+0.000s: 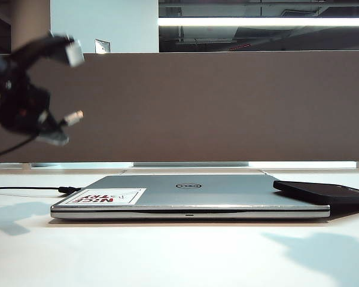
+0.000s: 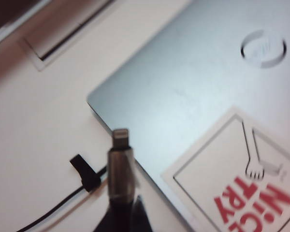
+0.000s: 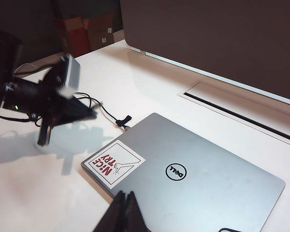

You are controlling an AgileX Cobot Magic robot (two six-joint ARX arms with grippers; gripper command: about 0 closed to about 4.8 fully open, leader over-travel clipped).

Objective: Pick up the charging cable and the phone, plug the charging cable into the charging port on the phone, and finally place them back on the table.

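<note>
My left gripper (image 1: pixel 58 123) hangs high above the table (image 1: pixel 167 257) at the left, shut on the charging cable's plug (image 1: pixel 76 115). In the left wrist view the silver plug (image 2: pixel 120 162) sticks out from between the fingers (image 2: pixel 135 212) over the laptop's corner. The black cord (image 1: pixel 24 189) trails across the table. The phone (image 1: pixel 323 192) lies flat on the right side of the laptop lid; only its corner (image 3: pixel 231 230) shows in the right wrist view. Its charging port is not visible. My right gripper (image 3: pixel 125 195) is shut and empty above the laptop's front edge.
A closed silver Dell laptop (image 1: pixel 191 200) with a red-lettered sticker (image 1: pixel 110 196) lies mid-table. A black cable tie (image 2: pixel 85 172) sits on the cord beside it. A brown divider panel (image 1: pixel 215 107) stands behind, with a slot (image 3: pixel 241 108) in the table before it.
</note>
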